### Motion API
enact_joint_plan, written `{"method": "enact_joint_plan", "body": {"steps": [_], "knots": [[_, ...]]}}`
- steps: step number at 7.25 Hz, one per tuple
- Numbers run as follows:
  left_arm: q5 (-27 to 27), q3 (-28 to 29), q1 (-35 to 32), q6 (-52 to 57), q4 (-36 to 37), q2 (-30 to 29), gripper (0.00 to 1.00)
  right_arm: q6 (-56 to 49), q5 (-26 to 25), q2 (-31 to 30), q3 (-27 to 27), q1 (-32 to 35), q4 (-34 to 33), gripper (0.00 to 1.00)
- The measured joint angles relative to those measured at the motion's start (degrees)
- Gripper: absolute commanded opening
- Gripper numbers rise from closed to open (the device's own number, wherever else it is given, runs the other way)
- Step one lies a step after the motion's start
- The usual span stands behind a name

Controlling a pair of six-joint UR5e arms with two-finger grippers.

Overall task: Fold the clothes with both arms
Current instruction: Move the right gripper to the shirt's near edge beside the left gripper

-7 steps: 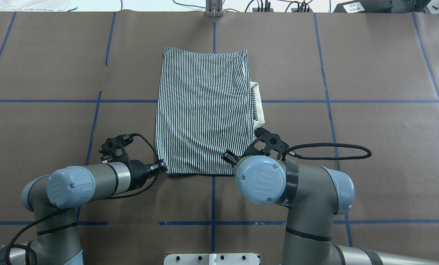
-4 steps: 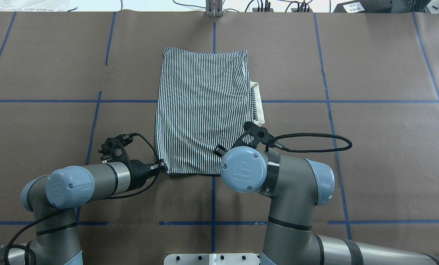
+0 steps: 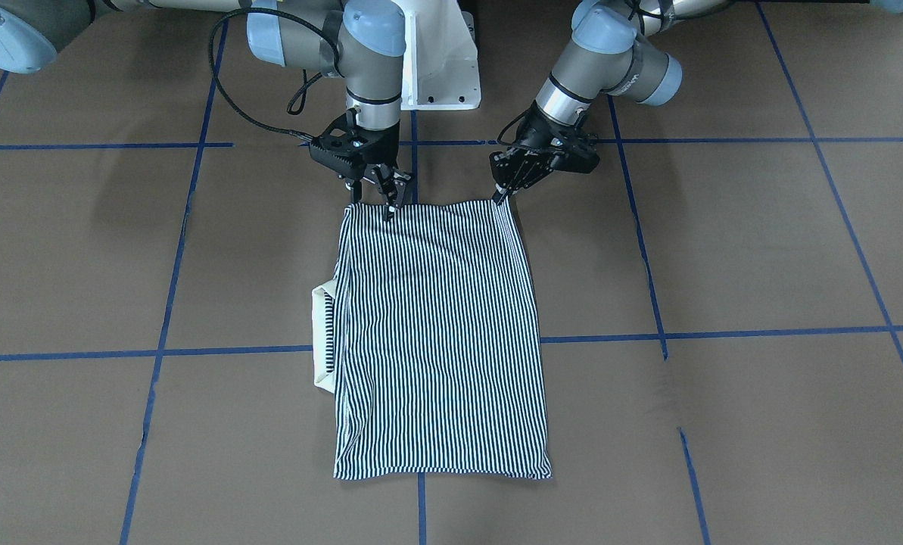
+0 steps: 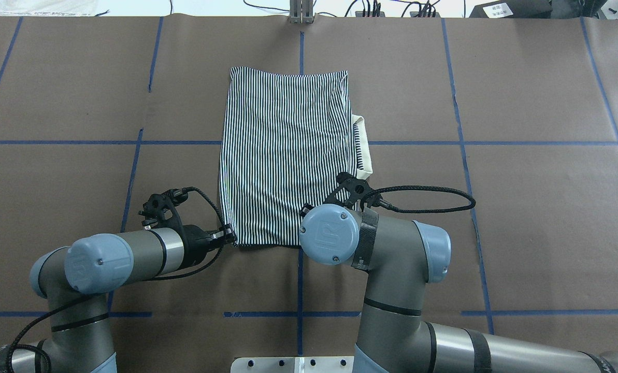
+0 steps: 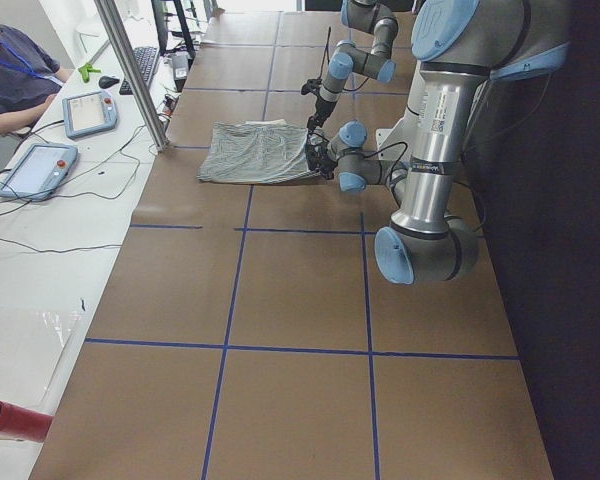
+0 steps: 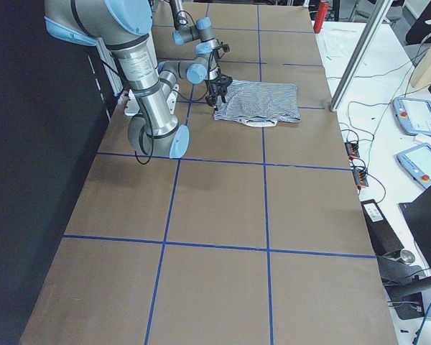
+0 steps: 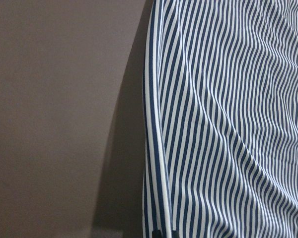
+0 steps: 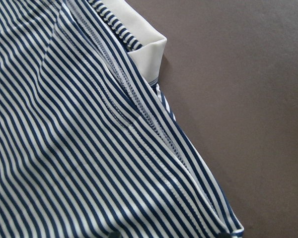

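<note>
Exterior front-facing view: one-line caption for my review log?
Striped polo shirt lies folded; left gripper pinches one robot-side corner, right gripper open near the other.

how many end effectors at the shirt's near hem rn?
2. Left end effector is at the shirt's near corner on the robot's left. Right end effector is over the near hem, just inside the other corner. Neither is hidden.

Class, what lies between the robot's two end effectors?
The hem of the striped shirt runs from the left end effector to the right end effector; the front-facing view shows it.
</note>
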Motion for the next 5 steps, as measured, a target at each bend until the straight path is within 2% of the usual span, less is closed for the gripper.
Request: {"method": "enact_joint_plan", "body": {"steps": [5], "knots": [[0.0,-0.1,0.0,0.0,0.0,-0.1,0.00,0.1,0.0,1.0,-3.4,-0.2,0.0,0.72]]}}
